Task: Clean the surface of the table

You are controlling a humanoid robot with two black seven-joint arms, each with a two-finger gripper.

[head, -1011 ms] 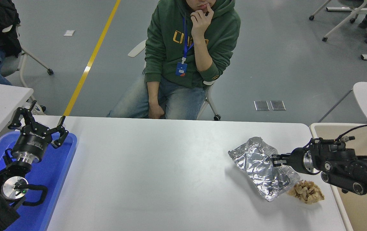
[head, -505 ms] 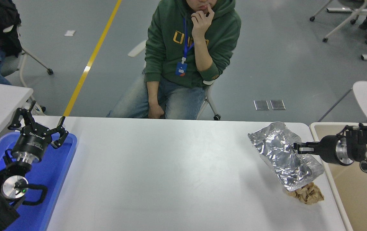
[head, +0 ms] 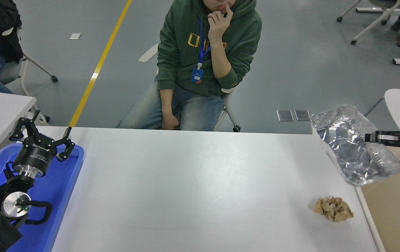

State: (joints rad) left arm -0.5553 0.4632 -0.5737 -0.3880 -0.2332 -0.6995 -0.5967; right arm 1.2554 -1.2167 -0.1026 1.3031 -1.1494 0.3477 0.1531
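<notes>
Carrying: right gripper clamps crumpled foil bag, lifted over beige bin.
Foil: light, crinkly; pinch an edge.
Table surface: fills centre; brown paper wad lies near right edge.
Left gripper: parked, fingers spread, over blue tray.

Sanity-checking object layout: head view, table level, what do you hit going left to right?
blue tray with the parked left gripper over it → bare table surface → crumpled brown paper → foil bag held up by the right gripper → beige bin.
</notes>
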